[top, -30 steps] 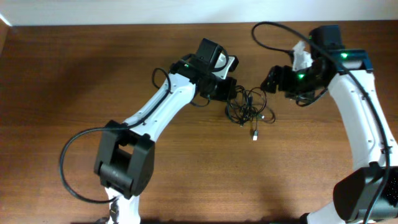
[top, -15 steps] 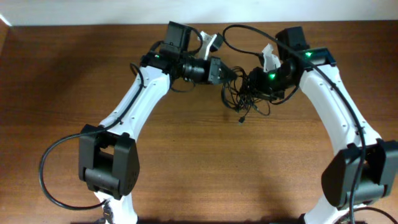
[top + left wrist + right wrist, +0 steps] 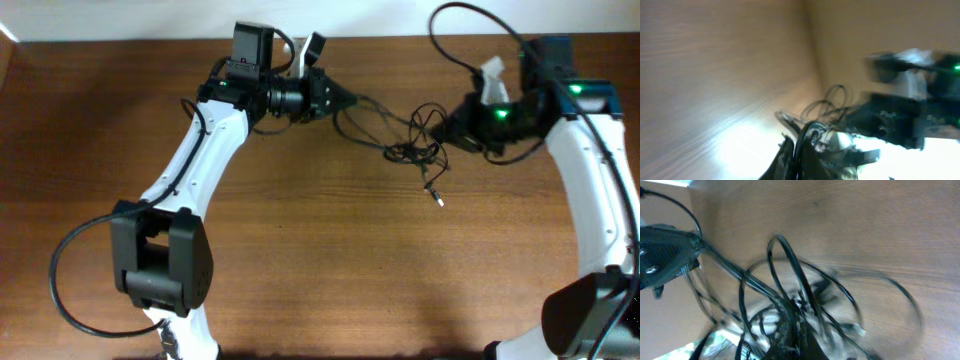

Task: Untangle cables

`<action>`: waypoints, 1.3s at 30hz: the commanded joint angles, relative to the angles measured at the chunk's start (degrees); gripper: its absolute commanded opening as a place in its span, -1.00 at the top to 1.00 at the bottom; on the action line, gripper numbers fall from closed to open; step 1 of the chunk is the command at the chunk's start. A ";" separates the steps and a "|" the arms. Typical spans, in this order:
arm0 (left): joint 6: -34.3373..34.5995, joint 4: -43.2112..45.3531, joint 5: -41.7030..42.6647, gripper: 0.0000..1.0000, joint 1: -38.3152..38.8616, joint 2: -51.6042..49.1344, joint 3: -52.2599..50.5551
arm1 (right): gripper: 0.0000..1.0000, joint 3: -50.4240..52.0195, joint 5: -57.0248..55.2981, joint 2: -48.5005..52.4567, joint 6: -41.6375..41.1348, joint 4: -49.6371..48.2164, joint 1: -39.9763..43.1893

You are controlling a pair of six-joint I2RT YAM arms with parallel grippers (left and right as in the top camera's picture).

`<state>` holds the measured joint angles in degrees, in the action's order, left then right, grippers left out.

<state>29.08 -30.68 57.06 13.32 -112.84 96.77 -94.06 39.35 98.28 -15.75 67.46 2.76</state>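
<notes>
Both arms have swung apart, stretching the cables (image 3: 410,150) across the frame's upper centre between the left gripper (image 3: 338,100) and right gripper (image 3: 460,128), both clamped on strands; pulling further could cinch them tighter.

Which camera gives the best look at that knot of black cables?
The overhead view: the whole cable tangle shows, strung between the left end effector and right end effector. The right wrist view shows only close-up loops; the left wrist view is blurred.
</notes>
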 commanded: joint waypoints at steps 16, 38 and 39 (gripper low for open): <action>-18.23 -11.50 -30.03 1.00 11.23 0.20 0.66 | 0.92 0.90 -9.86 -1.18 8.02 5.46 3.89; -15.23 -50.47 -49.57 0.05 12.66 -0.39 22.73 | 0.09 0.90 -13.14 -1.18 9.84 8.61 16.76; -15.26 -51.34 -49.59 0.05 13.33 -0.39 22.03 | 0.09 0.90 -13.14 -1.18 9.84 8.61 16.76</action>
<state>11.64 -80.23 10.39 26.46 -113.99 119.24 -93.43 26.55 97.86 -6.96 75.96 19.62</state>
